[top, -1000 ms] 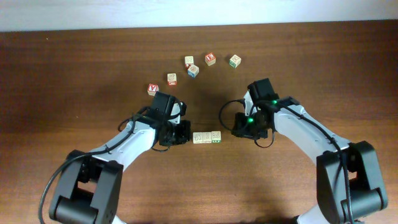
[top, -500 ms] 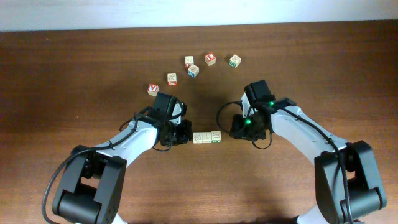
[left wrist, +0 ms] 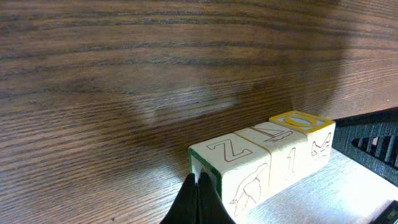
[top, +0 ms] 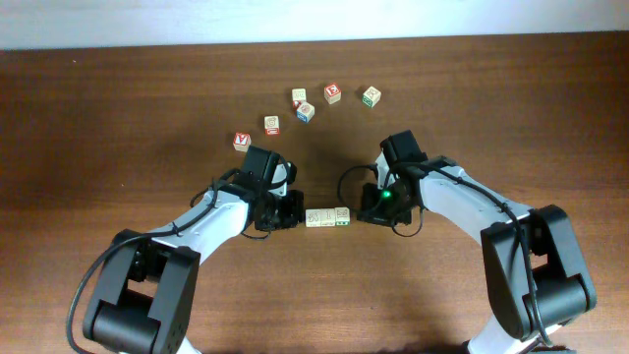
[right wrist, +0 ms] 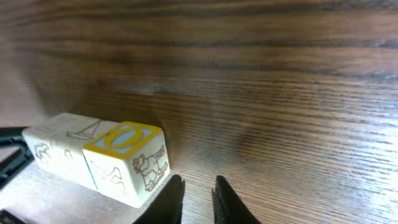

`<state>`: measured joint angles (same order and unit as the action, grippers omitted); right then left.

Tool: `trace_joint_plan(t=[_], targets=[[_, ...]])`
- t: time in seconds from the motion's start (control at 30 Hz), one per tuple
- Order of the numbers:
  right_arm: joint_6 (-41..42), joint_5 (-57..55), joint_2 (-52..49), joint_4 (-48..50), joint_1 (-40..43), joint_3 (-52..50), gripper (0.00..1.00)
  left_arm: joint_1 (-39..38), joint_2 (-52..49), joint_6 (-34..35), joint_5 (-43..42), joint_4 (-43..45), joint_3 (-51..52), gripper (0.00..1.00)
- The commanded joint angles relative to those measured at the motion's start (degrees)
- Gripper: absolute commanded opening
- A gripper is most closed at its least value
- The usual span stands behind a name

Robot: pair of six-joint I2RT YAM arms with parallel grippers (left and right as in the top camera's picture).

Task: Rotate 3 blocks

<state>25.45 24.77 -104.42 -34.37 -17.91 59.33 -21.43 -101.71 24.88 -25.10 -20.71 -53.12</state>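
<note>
Three pale wood blocks lie in a tight row on the table: the left one (top: 313, 218) with a Z on top (left wrist: 227, 152), the middle one (top: 327, 217) (left wrist: 273, 134), and the right one (top: 342, 215) with a yellow-and-blue O face (right wrist: 127, 140) (left wrist: 301, 120). My left gripper (top: 298, 213) (left wrist: 199, 186) is shut, its tips against the green end face of the Z block. My right gripper (top: 360, 210) (right wrist: 198, 190) sits just right of the O block, its jaws a narrow gap apart with bare table between them.
Several other letter cubes are scattered farther back: a red Y cube (top: 242, 142), a pale one (top: 272, 125), another (top: 299, 96), a blue-and-red one (top: 306, 112), a red one (top: 332, 93) and a green one (top: 371, 96). The table's far edge runs along the top.
My right gripper has slid left to the right end of the row, and its jaws have narrowed. The left gripper and the row have barely moved.
</note>
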Motion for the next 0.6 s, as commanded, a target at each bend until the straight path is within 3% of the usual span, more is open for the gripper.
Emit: trace_joint_plan(t=[0.0, 0.57], targets=[[-1.22, 1.79, -0.48, 0.72, -0.46, -0.28, 0.07, -0.26, -0.61, -1.16, -1.01, 0.11, 0.26, 0.00], [-4.02, 4.79, -0.76, 1.81, -1.60, -0.28, 0.04, -0.15, -0.59, -1.18, -1.49, 0.20, 0.26, 0.00]])
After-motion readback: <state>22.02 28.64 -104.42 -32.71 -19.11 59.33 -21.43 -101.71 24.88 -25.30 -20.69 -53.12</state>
